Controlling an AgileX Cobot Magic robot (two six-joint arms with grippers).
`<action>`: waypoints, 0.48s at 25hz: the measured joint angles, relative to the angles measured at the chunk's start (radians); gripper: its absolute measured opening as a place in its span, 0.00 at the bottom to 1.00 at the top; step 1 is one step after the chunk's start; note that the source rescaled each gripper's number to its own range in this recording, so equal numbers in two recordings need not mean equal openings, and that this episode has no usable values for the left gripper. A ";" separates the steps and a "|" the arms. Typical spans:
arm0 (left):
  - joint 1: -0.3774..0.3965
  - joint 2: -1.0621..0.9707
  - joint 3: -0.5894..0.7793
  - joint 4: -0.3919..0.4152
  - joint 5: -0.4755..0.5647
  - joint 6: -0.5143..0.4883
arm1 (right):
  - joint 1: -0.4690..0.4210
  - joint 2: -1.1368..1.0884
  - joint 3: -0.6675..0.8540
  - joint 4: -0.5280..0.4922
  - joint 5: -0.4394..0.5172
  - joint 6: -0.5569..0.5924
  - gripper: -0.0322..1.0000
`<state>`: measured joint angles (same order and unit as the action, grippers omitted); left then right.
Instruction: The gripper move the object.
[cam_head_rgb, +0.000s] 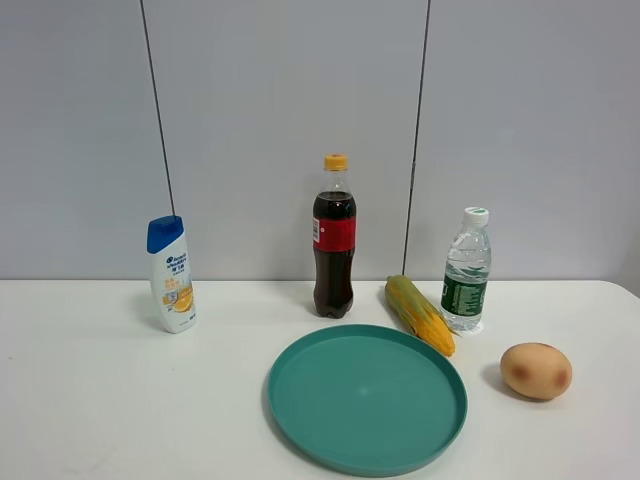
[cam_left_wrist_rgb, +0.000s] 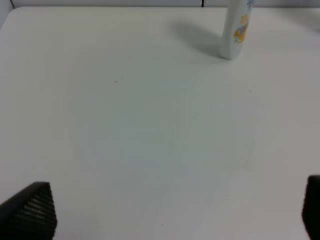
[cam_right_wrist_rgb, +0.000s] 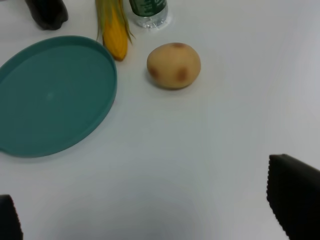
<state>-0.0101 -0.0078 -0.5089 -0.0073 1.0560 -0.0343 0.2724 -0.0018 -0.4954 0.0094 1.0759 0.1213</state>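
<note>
A small clear water bottle (cam_head_rgb: 467, 270) with a white cap and dark green label stands upright at the back right of the white table; its base shows in the right wrist view (cam_right_wrist_rgb: 148, 11). No arm shows in the exterior high view. My left gripper (cam_left_wrist_rgb: 175, 212) is open over bare table, its fingertips (cam_left_wrist_rgb: 31, 210) wide apart. My right gripper (cam_right_wrist_rgb: 150, 215) is open and empty, well short of the bottle, with both black fingers (cam_right_wrist_rgb: 295, 195) in view.
A teal plate (cam_head_rgb: 330, 440) lies at the front centre. A corn cob (cam_head_rgb: 420, 313) and a potato (cam_head_rgb: 536, 370) lie near the water bottle. A cola bottle (cam_head_rgb: 334, 240) stands behind the plate. A white shampoo bottle (cam_head_rgb: 171, 275) stands at the back left.
</note>
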 joint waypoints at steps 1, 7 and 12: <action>0.000 0.000 0.000 0.000 0.000 0.000 | 0.000 0.000 0.001 0.004 -0.001 -0.020 1.00; 0.000 0.000 0.000 0.000 0.000 0.000 | 0.000 0.000 0.001 0.055 -0.001 -0.143 1.00; 0.000 0.000 0.000 0.000 0.000 0.000 | 0.000 0.000 0.001 0.065 -0.001 -0.167 1.00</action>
<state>-0.0101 -0.0078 -0.5089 -0.0073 1.0560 -0.0343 0.2724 -0.0018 -0.4944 0.0749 1.0749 -0.0454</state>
